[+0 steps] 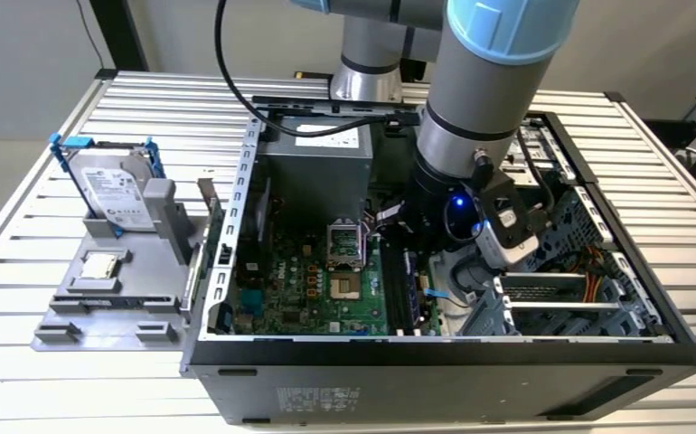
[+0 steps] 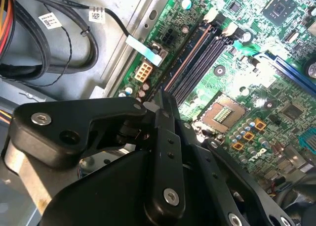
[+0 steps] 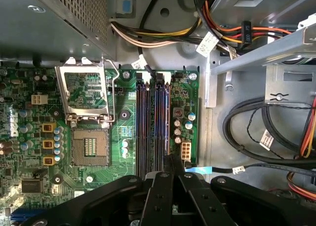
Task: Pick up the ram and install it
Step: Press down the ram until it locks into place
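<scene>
Open desktop computer case point(image 1: 445, 366) of black and grey sheet metal, lying on its side on a ribbed aluminium table point(image 1: 34, 262). Reaching down into it, a thick silver and pale blue robot arm point(image 1: 481, 117).

Inside the case, a green motherboard point(image 3: 29, 157) studded with small round capacitors. Near its middle, a square processor socket point(image 3: 89, 117) framed in bright metal with its gold contact grid bare. Just beside the socket, four long, narrow memory slots point(image 3: 153, 127) in parallel with white clips at the ends. Next to the board, a grey perforated power supply box point(image 3: 64, 13), with bundles of yellow, orange, red and black cables point(image 3: 163, 38) looping close to the slots.

Matte black gripper point(image 3: 173, 174) with angular, bolted fingers point(image 3: 160, 196) drawn almost together, pinching the ram point(image 3: 172, 161), seen edge-on as a thin dark strip. Ram held about midway along the slots, over the outer ones by the board's edge; hard to tell whether touching a slot.

Outside the case, at the exterior view's left, a grey plastic fixture point(image 1: 107, 321) carrying an upright silver hard drive point(image 1: 113, 190) in a blue bracket and a small square silver processor chip point(image 1: 101, 265) lying flat.
</scene>
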`<state>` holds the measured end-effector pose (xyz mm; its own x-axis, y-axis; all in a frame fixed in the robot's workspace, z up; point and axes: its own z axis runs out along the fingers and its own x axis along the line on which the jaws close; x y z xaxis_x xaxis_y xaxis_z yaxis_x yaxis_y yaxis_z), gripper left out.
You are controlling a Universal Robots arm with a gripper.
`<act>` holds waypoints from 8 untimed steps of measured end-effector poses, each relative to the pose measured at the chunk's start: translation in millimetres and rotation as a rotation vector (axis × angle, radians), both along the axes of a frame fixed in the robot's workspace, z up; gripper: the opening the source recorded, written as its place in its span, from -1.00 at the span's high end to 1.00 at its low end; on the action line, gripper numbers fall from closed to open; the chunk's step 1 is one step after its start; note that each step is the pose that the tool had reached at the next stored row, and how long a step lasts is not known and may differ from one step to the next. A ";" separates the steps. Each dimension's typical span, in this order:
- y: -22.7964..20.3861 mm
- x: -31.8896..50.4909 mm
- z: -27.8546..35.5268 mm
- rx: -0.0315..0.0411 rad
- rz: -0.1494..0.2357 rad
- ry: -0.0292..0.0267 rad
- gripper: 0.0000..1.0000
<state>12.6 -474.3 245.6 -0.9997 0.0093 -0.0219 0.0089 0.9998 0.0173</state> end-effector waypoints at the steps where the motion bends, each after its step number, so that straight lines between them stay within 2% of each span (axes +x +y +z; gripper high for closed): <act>1: 0.0 0.0 0.0 0.0000 0.000 0.0000 1.00; 6: 0.0 0.0 0.0 0.0001 0.001 -0.0001 1.00; 8: 0.0 0.0 0.0 -0.0001 0.013 0.0000 1.00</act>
<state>12.6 -474.3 245.6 -0.9998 -0.0037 -0.0219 -0.0041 0.9998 0.0173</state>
